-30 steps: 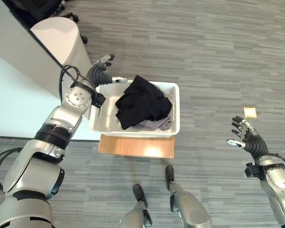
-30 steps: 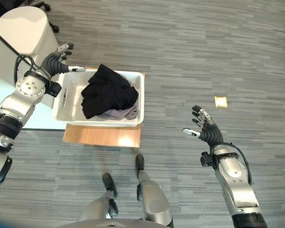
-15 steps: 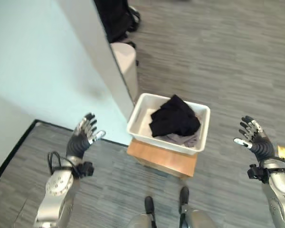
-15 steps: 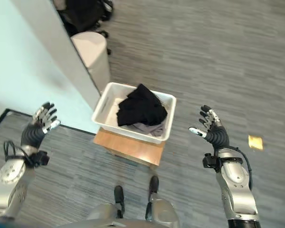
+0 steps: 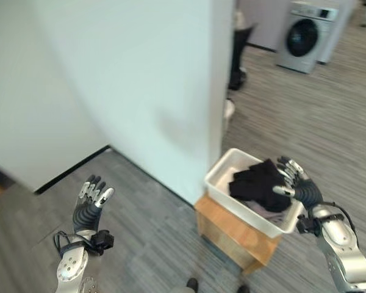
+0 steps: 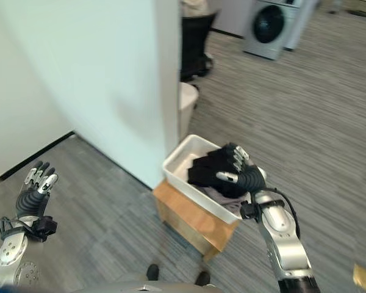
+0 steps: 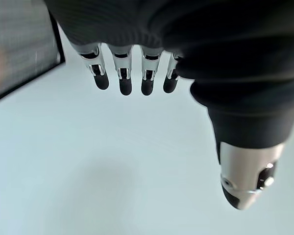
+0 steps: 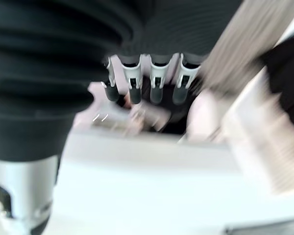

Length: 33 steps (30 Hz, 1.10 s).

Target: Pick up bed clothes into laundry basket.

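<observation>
While raised over the grey plank floor, left hand empty, fingers straight and spread, facing a pale wall. Right hand likewise spread, nothing held, up over the right end of the white laundry basket. Black clothes heaped inside basket over a grey garment. Basket on a low wooden bench beside wall corner. Washing machine well beyond, far across floor.

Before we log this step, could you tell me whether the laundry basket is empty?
Not empty: dark clothes lie heaped inside the white laundry basket.
</observation>
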Available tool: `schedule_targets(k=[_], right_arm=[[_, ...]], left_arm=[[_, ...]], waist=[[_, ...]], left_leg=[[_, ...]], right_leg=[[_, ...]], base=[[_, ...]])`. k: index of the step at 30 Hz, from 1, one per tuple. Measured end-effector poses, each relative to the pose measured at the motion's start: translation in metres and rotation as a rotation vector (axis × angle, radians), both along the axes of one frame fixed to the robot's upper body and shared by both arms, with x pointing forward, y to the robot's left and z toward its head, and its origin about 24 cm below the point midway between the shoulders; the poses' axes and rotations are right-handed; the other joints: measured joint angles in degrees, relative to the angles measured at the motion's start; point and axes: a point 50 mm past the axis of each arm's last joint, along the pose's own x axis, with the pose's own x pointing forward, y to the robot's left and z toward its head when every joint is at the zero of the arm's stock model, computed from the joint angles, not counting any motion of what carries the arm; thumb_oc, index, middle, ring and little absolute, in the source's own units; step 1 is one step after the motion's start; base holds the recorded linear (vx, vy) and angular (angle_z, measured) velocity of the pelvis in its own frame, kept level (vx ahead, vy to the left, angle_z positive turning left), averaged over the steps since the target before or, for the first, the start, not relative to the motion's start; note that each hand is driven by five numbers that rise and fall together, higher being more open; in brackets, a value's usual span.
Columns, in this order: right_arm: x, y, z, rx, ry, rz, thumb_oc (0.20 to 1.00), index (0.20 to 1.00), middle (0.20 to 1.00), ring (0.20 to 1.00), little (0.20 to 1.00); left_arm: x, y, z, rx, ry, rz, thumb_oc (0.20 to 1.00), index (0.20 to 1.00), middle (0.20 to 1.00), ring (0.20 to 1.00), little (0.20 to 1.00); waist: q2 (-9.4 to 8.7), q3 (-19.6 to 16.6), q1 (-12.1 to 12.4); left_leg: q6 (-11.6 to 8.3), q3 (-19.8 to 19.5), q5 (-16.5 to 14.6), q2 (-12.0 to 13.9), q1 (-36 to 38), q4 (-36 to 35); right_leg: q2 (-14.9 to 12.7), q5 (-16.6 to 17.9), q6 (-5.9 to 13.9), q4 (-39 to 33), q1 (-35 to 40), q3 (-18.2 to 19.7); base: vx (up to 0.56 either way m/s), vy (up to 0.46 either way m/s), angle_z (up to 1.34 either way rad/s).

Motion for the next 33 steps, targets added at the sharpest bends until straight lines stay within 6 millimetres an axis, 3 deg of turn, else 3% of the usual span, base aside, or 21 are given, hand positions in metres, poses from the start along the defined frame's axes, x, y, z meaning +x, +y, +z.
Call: schedule_targets(k=[1,2,3,4,6,7,9,10,12,13,14,15,18,19,21,22,24,26,29,32,33], right_arm=[[0.000,0.002,-0.002,0.003,0.006,0.010,1.000,1.000,1.000,1.000,1.000],[0.000,0.007,0.001,0.001,-0.003,0.031,1.000,1.000,1.000,1.000,1.000],[0.001,0.010,0.006,-0.002,-0.027,0.048,1.000,1.000,1.000,1.000,1.000],[0.000,0.019,-0.001,0.025,-0.011,0.072,1.000,1.000,1.000,1.000,1.000],[-0.001,0.019,-0.009,0.006,0.023,0.081,1.000,1.000,1.000,1.000,1.000],[-0.001,0.006,-0.007,0.001,0.013,0.036,1.000,1.000,1.000,1.000,1.000],[-0.001,-0.011,-0.010,0.026,0.023,-0.043,1.000,1.000,1.000,1.000,1.000],[-0.002,-0.020,-0.016,0.039,0.047,-0.087,1.000,1.000,1.000,1.000,1.000],[-0.029,-0.047,-0.035,0.031,0.125,-0.235,1.000,1.000,1.000,1.000,1.000],[-0.032,-0.053,-0.037,0.026,0.145,-0.267,1.000,1.000,1.000,1.000,1.000],[-0.032,-0.060,-0.034,0.038,0.122,-0.306,1.000,1.000,1.000,1.000,1.000],[-0.035,-0.076,-0.038,0.032,0.144,-0.372,1.000,1.000,1.000,1.000,1.000],[-0.027,-0.079,-0.025,-0.002,0.104,-0.338,1.000,1.000,1.000,1.000,1.000],[-0.024,-0.081,-0.011,-0.017,0.050,-0.336,1.000,1.000,1.000,1.000,1.000],[-0.024,-0.079,-0.010,-0.020,0.045,-0.337,1.000,1.000,1.000,1.000,1.000],[-0.037,-0.081,-0.021,-0.013,0.082,-0.373,1.000,1.000,1.000,1.000,1.000],[-0.040,-0.082,-0.023,0.008,0.077,-0.409,1.000,1.000,1.000,1.000,1.000],[-0.048,-0.081,-0.030,0.040,0.087,-0.444,1.000,1.000,1.000,1.000,1.000],[-0.046,-0.082,-0.028,0.026,0.086,-0.432,1.000,1.000,1.000,1.000,1.000],[-0.038,-0.077,-0.028,0.039,0.088,-0.403,1.000,1.000,1.000,1.000,1.000],[-0.034,-0.074,-0.024,0.045,0.071,-0.387,1.000,1.000,1.000,1.000,1.000]], left_arm=[[0.001,-0.002,0.006,0.006,-0.029,0.001,1.000,1.000,1.000,1.000,1.000],[0.000,-0.001,0.014,0.015,-0.063,0.013,1.000,1.000,1.000,1.000,1.000],[-0.006,0.004,0.019,0.038,-0.076,0.032,1.000,1.000,1.000,1.000,1.000],[-0.011,0.011,0.024,0.069,-0.083,0.064,1.000,1.000,1.000,1.000,1.000],[-0.007,0.010,0.032,0.112,-0.091,0.027,1.000,1.000,1.000,1.000,1.000],[-0.003,0.009,0.036,0.116,-0.117,0.017,1.000,1.000,1.000,1.000,1.000],[0.000,0.002,0.030,0.101,-0.095,-0.020,1.000,1.000,1.000,1.000,1.000],[0.004,-0.003,0.018,0.066,-0.063,-0.034,1.000,1.000,1.000,1.000,1.000],[0.038,-0.031,0.009,0.036,-0.039,-0.167,1.000,1.000,1.000,1.000,1.000],[0.048,-0.036,0.020,0.055,-0.078,-0.199,1.000,1.000,1.000,1.000,1.000],[0.045,-0.032,0.025,0.063,-0.098,-0.183,1.000,1.000,1.000,1.000,1.000],[0.023,-0.029,0.004,-0.035,-0.056,-0.090,1.000,1.000,1.000,1.000,1.000],[-0.021,-0.011,-0.018,-0.075,0.043,0.042,1.000,1.000,1.000,1.000,1.000],[-0.020,-0.011,-0.023,-0.108,0.060,0.052,1.000,1.000,1.000,1.000,1.000],[-0.009,-0.018,-0.030,-0.134,0.083,0.021,1.000,1.000,1.000,1.000,1.000],[0.011,-0.035,-0.023,-0.116,0.066,-0.096,1.000,1.000,1.000,1.000,1.000],[0.023,-0.041,-0.013,-0.104,0.029,-0.138,1.000,1.000,1.000,1.000,1.000],[0.032,-0.046,-0.005,-0.103,-0.010,-0.162,1.000,1.000,1.000,1.000,1.000],[0.030,-0.046,0.002,-0.103,-0.040,-0.159,1.000,1.000,1.000,1.000,1.000],[0.030,-0.045,0.002,-0.094,-0.041,-0.144,1.000,1.000,1.000,1.000,1.000],[0.029,-0.045,0.001,-0.100,-0.040,-0.135,1.000,1.000,1.000,1.000,1.000]], waist=[[0.54,0.07,0.18],[1.18,0.36,-0.10],[2.24,0.96,0.45],[1.38,0.78,0.41],[0.73,-0.33,-1.19],[-0.31,0.47,-1.21],[-1.12,1.87,-0.73],[-0.45,1.92,-0.80],[-0.62,1.84,-6.17],[-3.30,4.20,-7.73],[-6.37,5.97,-9.33],[-5.12,6.04,-7.63],[-5.04,5.64,-5.38],[-5.08,6.07,-5.78],[-4.26,5.40,-7.38],[-7.01,4.07,-12.35],[-7.20,3.65,-13.60],[-5.50,2.45,-16.87],[0.51,2.17,-15.58],[1.17,2.27,-15.22],[1.88,2.26,-15.79]], left_leg=[[1.37,-2.55,-0.98,-1.98,-0.64,2.90],[4.53,-4.81,-0.93,-5.41,-2.00,8.99],[4.46,-6.75,0.39,-7.02,-2.31,11.27],[4.07,-12.15,0.64,-10.36,-2.17,13.67],[3.65,-14.95,2.32,-10.66,-2.99,12.03],[1.80,-18.52,4.49,-11.78,-4.00,11.78],[1.22,-21.62,4.69,-14.40,-3.90,10.24],[1.44,-23.99,3.91,-14.76,-4.02,11.56],[1.97,-32.03,2.93,-13.87,-5.52,9.57],[-0.83,-33.78,1.03,-12.75,-4.12,4.14],[-0.44,-31.03,1.77,-13.55,-2.79,4.98],[0.28,-23.07,8.26,-9.27,-1.45,2.14],[-0.16,-15.98,5.24,-5.19,-2.75,3.88],[-0.57,-11.76,5.38,-3.66,-5.32,5.47],[3.42,-2.27,0.51,2.06,-6.44,4.19],[1.20,17.60,-0.48,7.46,-8.83,7.24],[-2.40,29.41,-2.39,12.97,-8.03,17.56],[-5.68,30.61,-4.44,14.02,-3.39,20.09],[-5.92,28.17,-4.51,9.86,2.37,7.11],[-3.54,19.15,-3.02,5.28,3.04,1.52],[-2.31,18.21,-2.08,5.41,1.76,2.40]], right_leg=[[-4.37,-0.92,-0.58,11.04,-1.70,1.20],[-9.23,-0.13,-2.04,24.71,-5.69,8.01],[-10.91,3.22,-3.39,33.77,-9.95,14.84],[-4.56,1.92,-4.72,43.35,-15.14,32.03],[2.13,0.72,-3.89,38.50,-15.79,37.86],[8.21,-3.93,-5.37,31.61,-17.68,45.39],[9.04,-3.65,-5.34,20.45,-19.60,46.67],[13.31,-6.07,-5.71,17.09,-19.51,54.11],[17.30,-9.53,-4.02,6.82,-16.72,60.23],[16.64,-9.69,-5.22,5.98,-16.60,55.38],[13.35,-8.09,-6.89,3.41,-15.01,49.52],[12.33,-9.08,-7.74,11.10,-14.32,41.52],[14.94,-12.94,-8.63,18.85,-14.51,40.04],[15.65,-9.75,-9.32,12.65,-10.37,39.13],[14.94,-7.43,-10.77,8.75,-7.65,32.83],[10.90,-6.04,-12.76,2.00,-5.12,20.44],[10.09,-5.50,-13.55,-1.06,-2.81,14.11],[9.71,-4.84,-12.99,-3.91,-0.36,6.24],[10.15,-3.06,-12.74,-4.20,-3.15,3.69],[8.20,-2.90,-12.41,-0.44,-5.42,1.26],[7.32,-2.87,-10.57,3.93,-7.86,4.53]], base=[[0.07,0.301,2.60],[0.02,0.116,2.39],[0.04,0.003,2.59],[0.16,-0.149,2.66],[0.25,-0.210,2.88],[0.24,-0.273,2.58],[0.17,-0.304,1.87],[0.05,-0.295,1.92],[0.02,-0.261,3.77],[0.08,-0.426,4.08],[0.09,-0.690,3.07],[0.06,-0.531,1.95],[-0.08,-0.357,0.69],[-0.22,-0.485,1.17],[-0.23,-0.254,2.08],[-0.21,-0.151,2.87],[-0.15,-0.041,2.51],[-0.09,0.120,2.27],[-0.04,0.182,1.07],[-0.08,0.182,0.59],[-0.02,0.105,0.64]])
